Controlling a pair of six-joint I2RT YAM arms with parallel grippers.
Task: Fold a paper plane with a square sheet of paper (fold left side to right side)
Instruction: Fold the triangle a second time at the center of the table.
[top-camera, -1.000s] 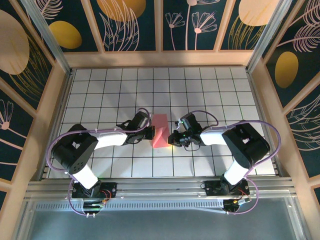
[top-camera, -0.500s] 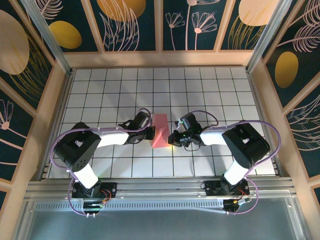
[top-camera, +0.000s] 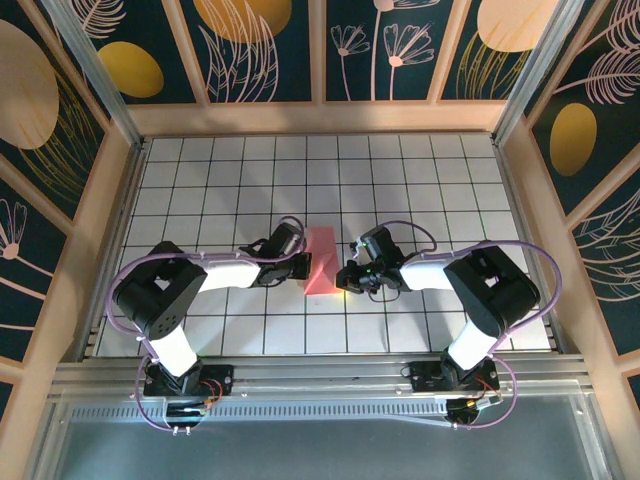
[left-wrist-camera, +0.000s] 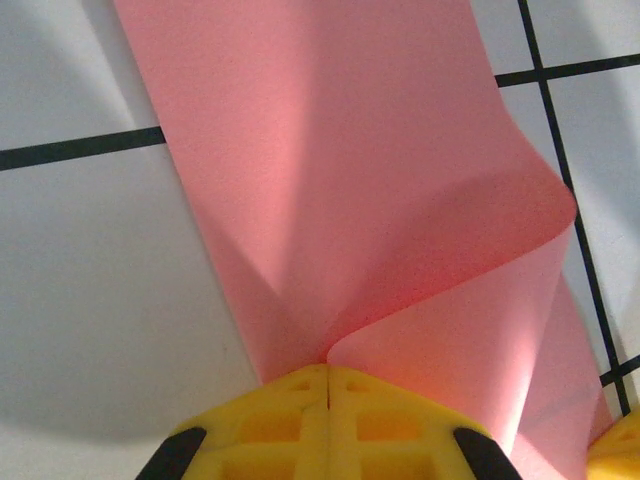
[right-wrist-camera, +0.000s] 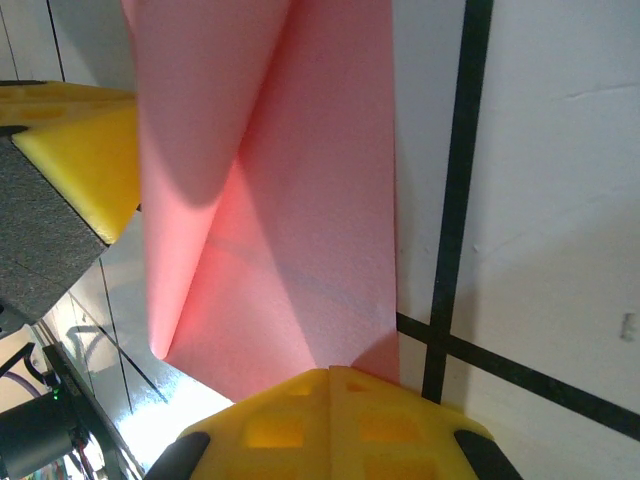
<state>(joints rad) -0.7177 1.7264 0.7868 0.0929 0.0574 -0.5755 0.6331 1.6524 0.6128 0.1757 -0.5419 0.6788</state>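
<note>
while the left claw pinches it and the right claw rests on its edge, the square sheet of paper (top-camera: 320, 262) sits near the middle of the desk (top-camera: 200, 180), a narrow pink-red shape between the two wrists. its far end lies flat on the white tiles and its near part is raised.

from the left wrist, the sheet (left-wrist-camera: 360, 200) lifts off the desk in a soft loop. one layer curls over to the right in a rounded, uncreased bend, and the long left edge runs straight across a black grid line (left-wrist-camera: 80, 155). the left claw (left-wrist-camera: 328, 375) is clenched on the paper, its yellow fingers (left-wrist-camera: 290, 395) pressed together with the sheet caught at their seam.

from the right wrist, the sheet (right-wrist-camera: 290, 200) shows two overlapping layers, with its right edge straight and just beside a grid line. the right claw (right-wrist-camera: 330, 378) is shut, resting on the edge nearest it.

in the top view the left claw (top-camera: 303, 266) touches the paper's left edge and the right claw (top-camera: 343, 277) its lower right edge. bare tiles lie open beyond the paper and out to both sides of the arms. a wooden frame (top-camera: 320, 118) borders the desk, and a metal rail (top-camera: 320, 378) crosses its near edge by the arm bases. a small grey mark (right-wrist-camera: 628, 325) on one tile is too small to read.
</note>
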